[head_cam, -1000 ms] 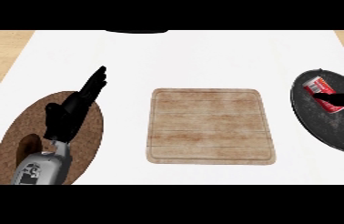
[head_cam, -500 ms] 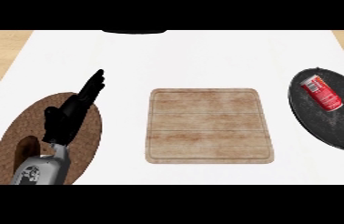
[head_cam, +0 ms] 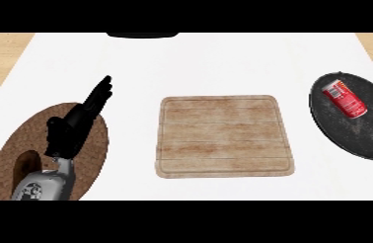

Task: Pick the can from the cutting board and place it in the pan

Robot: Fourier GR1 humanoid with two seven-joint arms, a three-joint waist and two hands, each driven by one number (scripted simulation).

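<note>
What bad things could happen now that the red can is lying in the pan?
1. The can lies on its side in the pan, so it might roll around in there if the pan gets bumped.
2. The pan sits at the view's right edge, partly out of sight, so how near it is to the counter's edge cannot be told.
3. The left hand is open over a brown mat; a careless sweep could nudge the cutting board.

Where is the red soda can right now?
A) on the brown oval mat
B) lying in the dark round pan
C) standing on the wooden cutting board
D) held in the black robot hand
B: the red soda can lies on its side inside the dark round pan at the right edge, while the wooden cutting board has nothing on it.
</note>
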